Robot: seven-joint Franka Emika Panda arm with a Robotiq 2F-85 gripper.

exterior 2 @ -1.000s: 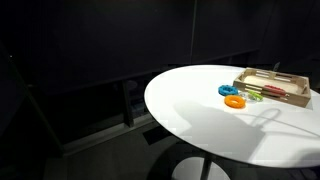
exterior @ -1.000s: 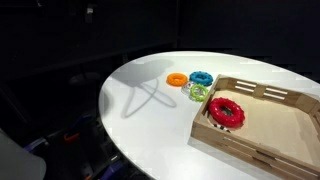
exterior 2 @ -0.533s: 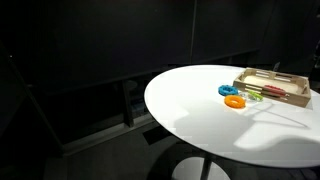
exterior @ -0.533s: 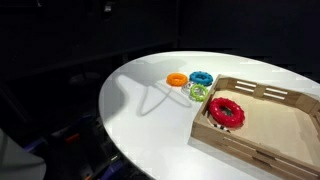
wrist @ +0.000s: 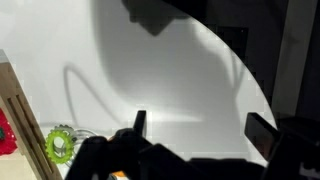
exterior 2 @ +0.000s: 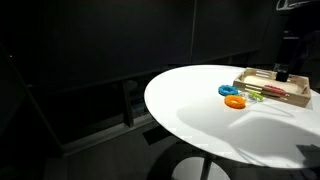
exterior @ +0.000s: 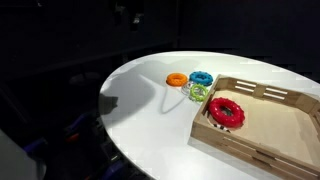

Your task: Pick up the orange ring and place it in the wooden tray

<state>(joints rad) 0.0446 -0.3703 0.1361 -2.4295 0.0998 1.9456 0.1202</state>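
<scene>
Pincer state: in the wrist view my gripper (wrist: 200,130) stands wide. The two fingers (wrist: 140,122) are set far apart, and only bare white table (wrist: 150,70) shows between them. It holds nothing.

Arm: in an exterior view my arm (exterior 2: 290,40) is a dark column at the upper right, above the far end of the wooden tray (exterior 2: 285,100). I cannot make out the jaws there against the black background.

Task item: the orange ring (exterior: 177,80) lies flat on the table (exterior: 140,110), outside the wooden tray (exterior: 262,92) and to its left. It is also visible in an exterior view (exterior 2: 235,101).

Neighbours:
- The blue ring (exterior: 201,78) lies just to the right of the orange ring. I cannot tell whether the two touch.
- The green ring (exterior: 199,92) lies nearer, close against the tray's left wall.
- The red ring (exterior: 225,111) lies inside the tray, in its left part.

Wrist view, further: the green ring (wrist: 60,145) shows at the lower left, with a sliver of the red ring (wrist: 5,135) at the left edge. A small orange speck at the bottom edge is too hidden by the pincer body to identify.
</scene>
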